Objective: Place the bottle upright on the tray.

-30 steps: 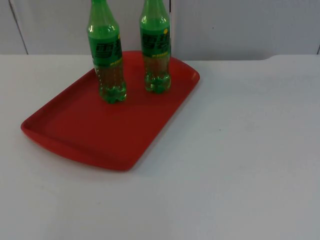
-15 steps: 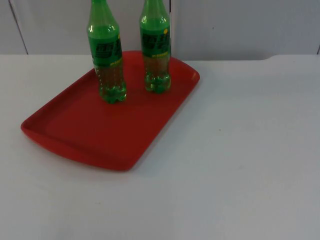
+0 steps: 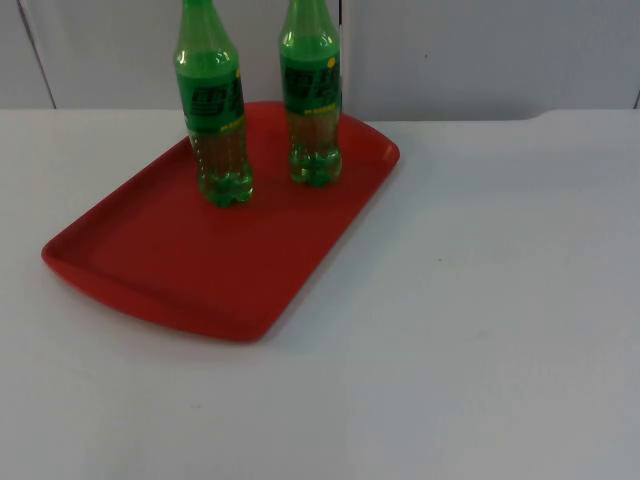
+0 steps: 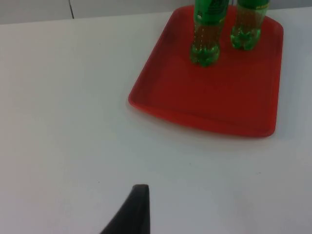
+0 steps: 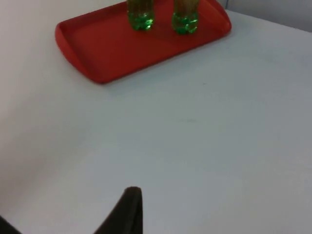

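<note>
The white bench [image 3: 480, 330] runs back to a grey partition wall [image 3: 480, 50], and its surface is plain apart from a tiny dark speck [image 3: 438, 261] just off the near-right side of the red tray [image 3: 180, 260]. The tray lies at an angle on the bench, one corner pointing toward the wall, its shallow rim raised all round.

Two green bottles stand upright on the tray, both at its far end, close to the wall. The left bottle [image 3: 211, 100] sits a little nearer the tray's middle; the right bottle [image 3: 311, 90] stands just beside it, closer to the far corner. They are near each other but not touching. Each carries a green label around its upper body, and the lower part of each is clear green plastic with a lobed base resting on the tray floor. The rest of the tray floor is bare red.

The left gripper [image 4: 132, 214] hangs over bare bench, well apart from the tray's near edge; its fingers stand open. The right gripper [image 5: 124, 212] likewise hangs over bare bench, well away from the tray, and it is open too.
</note>
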Controlling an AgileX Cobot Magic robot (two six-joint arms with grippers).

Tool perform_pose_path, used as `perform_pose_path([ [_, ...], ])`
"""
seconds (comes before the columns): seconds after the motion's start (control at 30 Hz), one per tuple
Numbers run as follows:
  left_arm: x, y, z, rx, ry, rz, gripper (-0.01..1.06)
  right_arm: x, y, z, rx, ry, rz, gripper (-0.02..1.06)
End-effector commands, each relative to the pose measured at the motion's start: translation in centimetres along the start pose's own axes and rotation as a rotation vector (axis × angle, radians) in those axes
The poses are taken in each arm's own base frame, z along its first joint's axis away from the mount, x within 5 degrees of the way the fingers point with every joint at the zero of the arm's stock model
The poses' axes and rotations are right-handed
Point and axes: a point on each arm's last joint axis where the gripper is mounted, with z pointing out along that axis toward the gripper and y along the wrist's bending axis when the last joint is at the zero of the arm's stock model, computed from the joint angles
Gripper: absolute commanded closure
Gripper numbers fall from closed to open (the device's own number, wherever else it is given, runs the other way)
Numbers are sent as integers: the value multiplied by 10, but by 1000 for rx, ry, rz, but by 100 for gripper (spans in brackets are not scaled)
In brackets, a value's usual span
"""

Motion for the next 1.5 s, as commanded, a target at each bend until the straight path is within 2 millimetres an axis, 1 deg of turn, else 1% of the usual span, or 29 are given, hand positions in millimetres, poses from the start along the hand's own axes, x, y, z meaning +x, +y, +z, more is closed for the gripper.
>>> perform_pose_path([
  [0.0, 1, 0, 0, 7, 2, -6, 0, 1, 0, 0, 39, -3, 19, -1],
  [0.27, 1, 0, 0, 7, 2, -6, 0, 1, 2, 0, 168, -2, 88, -1],
  [0.67, 1, 0, 0, 7, 2, -6, 0, 0, 4, 0, 425, 1, 221, -1],
  [0.8, 1, 0, 0, 7, 2, -6, 0, 0, 4, 0, 471, 2, 245, -1],
  [1.47, 1, 0, 0, 7, 2, -6, 0, 0, 4, 0, 475, 2, 248, -1],
])
